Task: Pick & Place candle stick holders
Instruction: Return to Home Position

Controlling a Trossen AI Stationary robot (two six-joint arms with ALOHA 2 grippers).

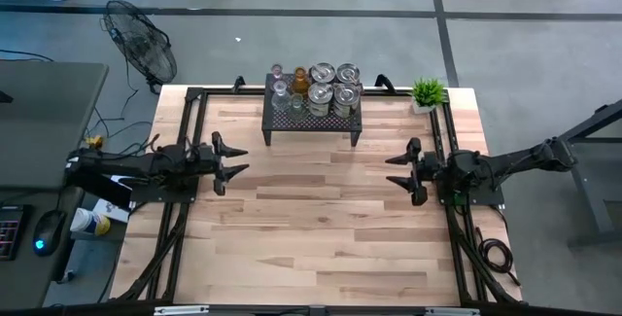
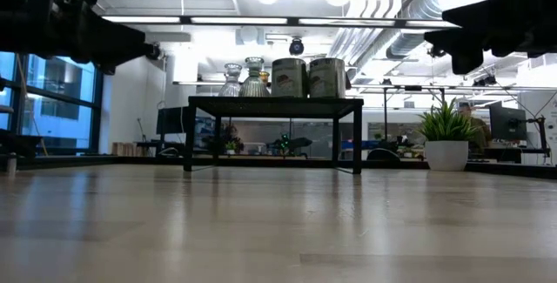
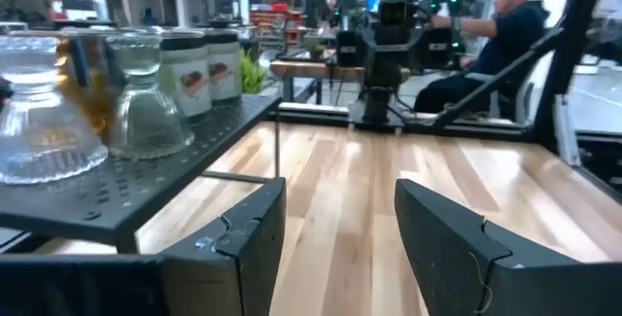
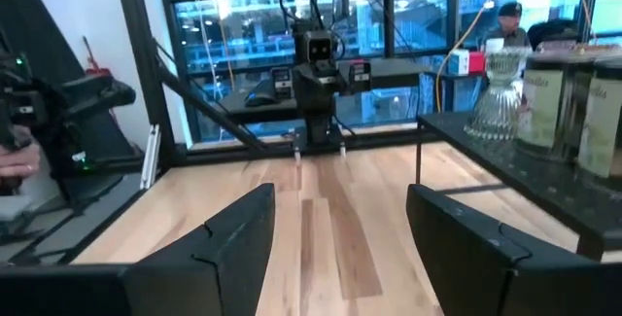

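Left arm (image 1: 155, 165) well above the table (image 1: 311, 228); left jaws apart, nothing in them. Right arm (image 1: 486, 168) opposite; right jaws apart, nothing in them. The two pairs of jaws face each other, well apart.

Holders (image 1: 313, 87) all grouped on the black shelf (image 1: 313, 120), which stands beyond the gap between the two pairs of jaws, nearer the left pair and clear of both. Clear glass ones (image 3: 136, 92) sit at the end nearest the left jaws, silvery ones (image 4: 544, 87) toward the right jaws. Plant (image 1: 427, 92) beyond the right jaws, beside the shelf.
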